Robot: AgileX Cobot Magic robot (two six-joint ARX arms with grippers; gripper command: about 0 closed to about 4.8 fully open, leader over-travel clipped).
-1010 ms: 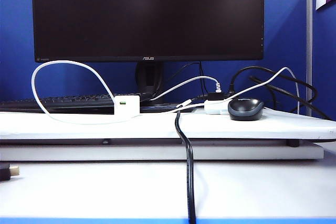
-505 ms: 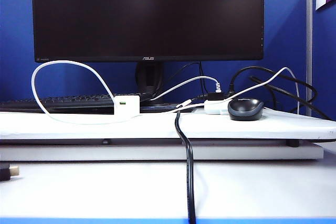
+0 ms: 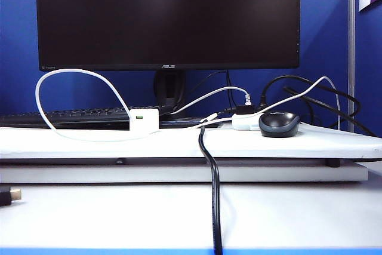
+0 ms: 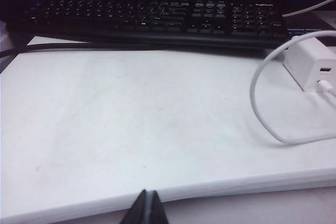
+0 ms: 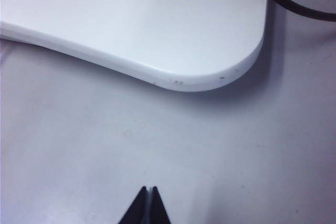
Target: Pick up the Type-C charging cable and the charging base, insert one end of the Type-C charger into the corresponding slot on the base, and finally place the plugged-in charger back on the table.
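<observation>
Fingers of the left gripper and right gripper pressed together, empty, low before the smooth rounded worktop; glossy cable loops from the cube-like charging base there

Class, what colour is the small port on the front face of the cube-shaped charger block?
Greenish-yellow port on the white plastic charger block; clearest in the exterior view.
</observation>
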